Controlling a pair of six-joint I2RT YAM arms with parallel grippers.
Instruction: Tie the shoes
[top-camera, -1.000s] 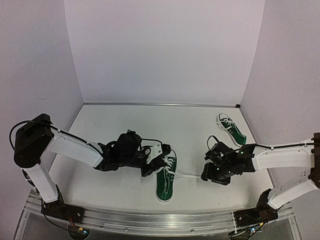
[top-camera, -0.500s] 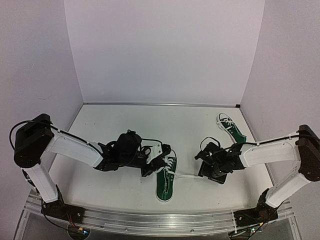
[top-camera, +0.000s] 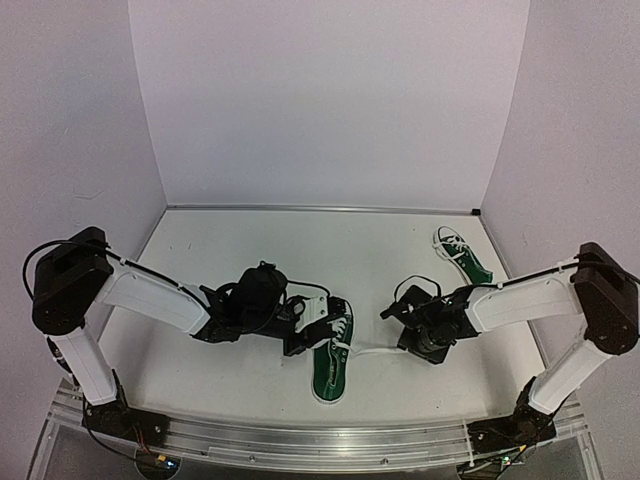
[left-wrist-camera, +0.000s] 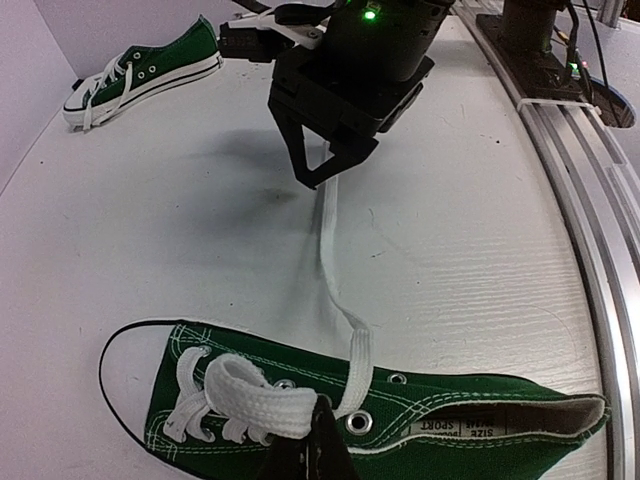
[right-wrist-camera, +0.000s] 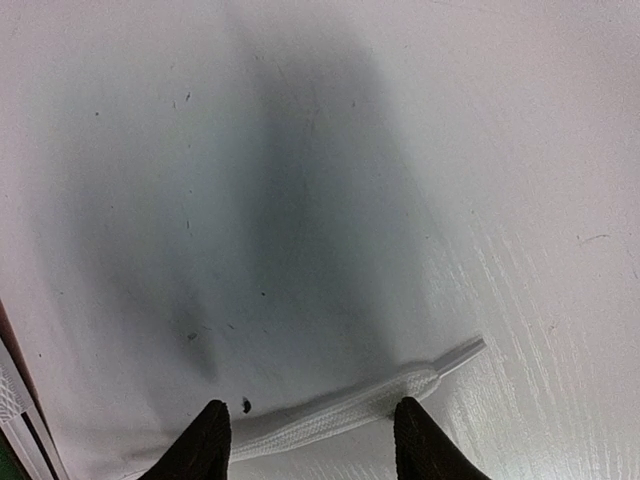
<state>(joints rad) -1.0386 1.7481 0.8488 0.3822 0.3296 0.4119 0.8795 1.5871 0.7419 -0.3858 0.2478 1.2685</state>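
Observation:
One green shoe (top-camera: 330, 362) lies near the table's front; it fills the bottom of the left wrist view (left-wrist-camera: 430, 425). My left gripper (top-camera: 312, 328) (left-wrist-camera: 318, 428) is shut on a loop of its white lace (left-wrist-camera: 250, 398) over the eyelets. The other lace end (top-camera: 375, 351) (left-wrist-camera: 328, 240) runs out across the table to my right gripper (top-camera: 412, 340). In the right wrist view that gripper (right-wrist-camera: 315, 440) is open, its fingers (right-wrist-camera: 208, 440) low on either side of the lace tip (right-wrist-camera: 350, 412), which lies flat on the table. The second shoe (top-camera: 462, 256) (left-wrist-camera: 140, 70) lies at the back right.
White walls close in the table on three sides. A metal rail (top-camera: 300, 440) (left-wrist-camera: 590, 230) runs along the near edge with the arm bases. A black cable loop (left-wrist-camera: 110, 350) lies by the near shoe's toe end.
My right gripper has moved left along the table toward the near shoe and now stands over the lace tip. My left gripper has barely moved and keeps its hold.

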